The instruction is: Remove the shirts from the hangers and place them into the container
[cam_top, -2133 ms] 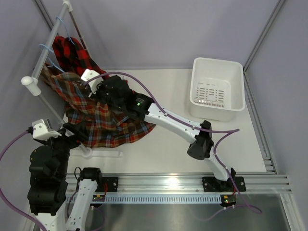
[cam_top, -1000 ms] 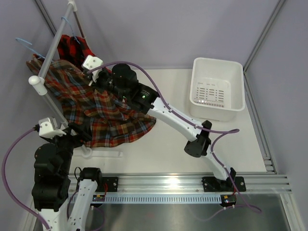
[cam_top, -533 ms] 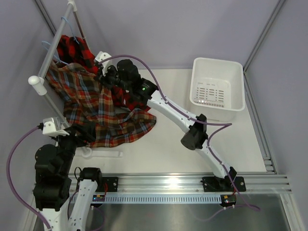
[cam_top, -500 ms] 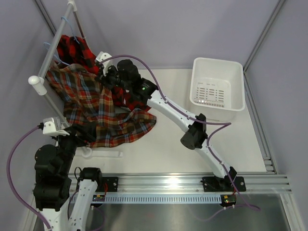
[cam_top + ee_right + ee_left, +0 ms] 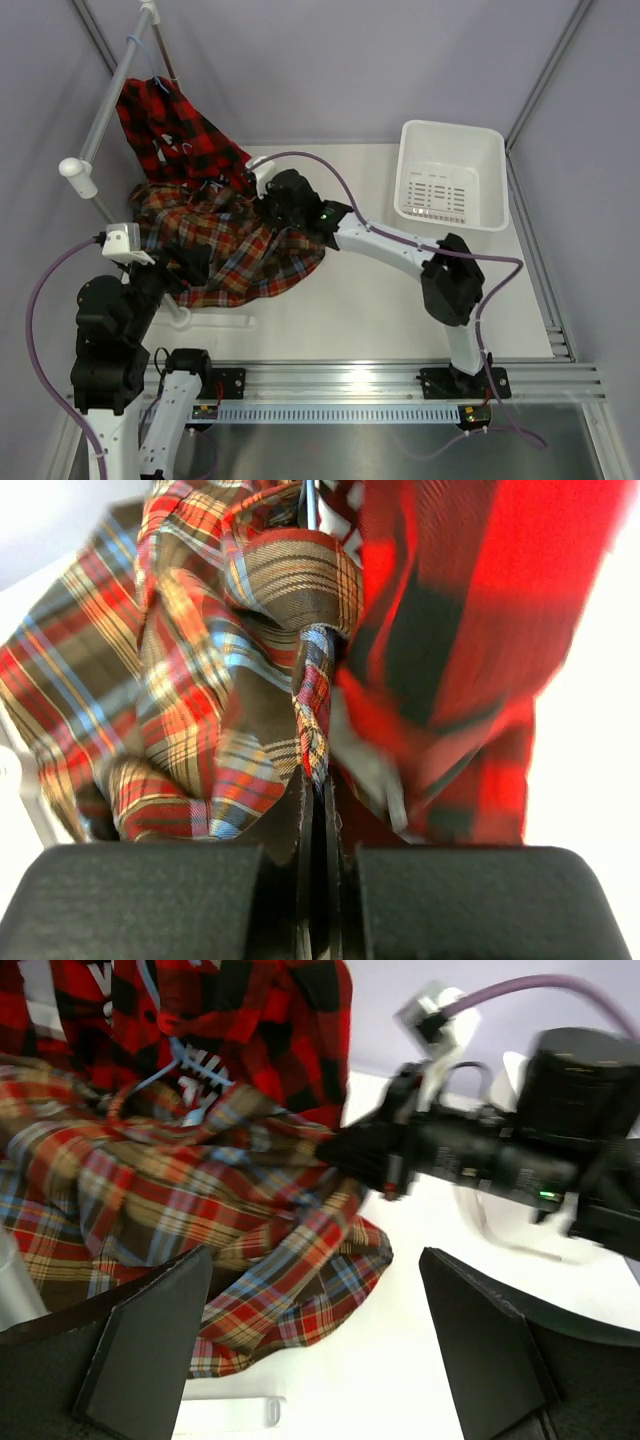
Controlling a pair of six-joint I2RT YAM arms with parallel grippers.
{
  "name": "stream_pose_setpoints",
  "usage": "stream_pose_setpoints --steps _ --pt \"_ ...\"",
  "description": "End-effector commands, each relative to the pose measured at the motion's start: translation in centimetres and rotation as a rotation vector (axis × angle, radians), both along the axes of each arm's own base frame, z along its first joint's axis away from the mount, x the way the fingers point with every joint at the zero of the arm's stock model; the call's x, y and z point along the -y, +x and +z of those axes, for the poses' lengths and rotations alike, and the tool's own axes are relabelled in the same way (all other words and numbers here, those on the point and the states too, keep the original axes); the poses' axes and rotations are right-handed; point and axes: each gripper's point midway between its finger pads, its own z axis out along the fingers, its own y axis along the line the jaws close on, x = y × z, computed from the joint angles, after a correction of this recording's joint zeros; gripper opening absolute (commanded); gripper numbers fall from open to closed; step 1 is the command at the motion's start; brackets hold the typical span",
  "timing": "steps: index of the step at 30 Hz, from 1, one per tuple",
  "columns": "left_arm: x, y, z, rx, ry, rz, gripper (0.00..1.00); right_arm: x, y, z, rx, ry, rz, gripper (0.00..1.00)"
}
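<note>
One multicolour plaid shirt [image 5: 235,250], heaped at the left, is pinched by a fold in the closed right gripper [image 5: 315,780]. The white basket [image 5: 450,150] lies well apart to the right. The left gripper [image 5: 315,1260] is spread wide and empty.

Basket [image 5: 450,235] sits far right on the table [image 5: 350,310]. Well to the basket's left stands the rack pole [image 5: 108,100], the hanging shirt [image 5: 170,125] draped below it. Left of the basket and nearer, the heaped shirt [image 5: 225,250] lies on the table, right before the hanging shirt, touching it. The right arm [image 5: 385,245] stretches from the basket's near side to that heap.
</note>
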Motion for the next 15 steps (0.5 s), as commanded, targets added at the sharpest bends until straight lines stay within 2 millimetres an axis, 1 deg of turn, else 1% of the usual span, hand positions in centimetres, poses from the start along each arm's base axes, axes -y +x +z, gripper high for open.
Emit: stream_pose_setpoints --steps 1,2,3,4,5,6,7,8,9,10,11,12,13,14,15 --pt "1.5 0.3 0.7 -0.003 0.038 -0.102 0.91 5.5 -0.4 16.3 0.205 0.315 -0.201 0.00" --pt "1.7 0.1 1.0 0.013 0.040 -0.120 0.91 6.9 -0.5 15.0 0.197 0.286 -0.244 0.00" --pt "2.3 -0.3 1.4 0.032 0.040 -0.153 0.91 8.6 -1.6 17.1 0.194 0.338 -0.263 0.00" --pt "2.6 -0.5 1.7 0.048 0.042 -0.173 0.91 9.5 -1.9 17.5 0.195 0.347 -0.281 0.00" --pt "2.8 -0.7 2.0 0.065 0.050 -0.189 0.91 10.5 -2.5 16.3 0.181 0.328 -0.291 0.00" --pt "3.2 -1.0 2.2 0.075 0.053 -0.217 0.91 12.1 -3.9 18.9 0.206 0.386 -0.283 0.00" --pt "3.4 -1.1 2.4 0.081 0.057 -0.229 0.91 12.7 -4.6 19.2 0.204 0.400 -0.267 0.00" --pt "3.6 -1.3 2.6 0.086 0.058 -0.246 0.91 13.2 -5.4 18.5 0.188 0.398 -0.253 0.00" --pt "3.9 -1.5 2.7 0.088 0.057 -0.263 0.92 14.4 -6.5 19.7 0.188 0.419 -0.245 0.00" --pt "4.1 -1.4 2.7 0.085 0.055 -0.272 0.92 14.8 -7.1 19.6 0.181 0.413 -0.233 0.00" --pt "4.2 -1.3 2.9 0.093 0.056 -0.280 0.93 14.9 -7.9 19.9 0.174 0.416 -0.202 0.00" --pt "4.4 -1.4 2.9 0.094 0.055 -0.295 0.93 15.8 -8.9 20.6 0.169 0.421 -0.185 0.00" --pt "4.4 -1.2 2.9 0.090 0.052 -0.295 0.93 16.2 -9.5 20.5 0.161 0.417 -0.175 0.00" --pt "4.6 -1.1 3.4 0.105 0.039 -0.300 0.93 16.6 -10.1 20.8 0.156 0.425 -0.162 0.00" --pt "5.0 -1.1 3.4 0.112 0.031 -0.322 0.93 17.8 -11.3 21.0 0.142 0.417 -0.156 0.00"
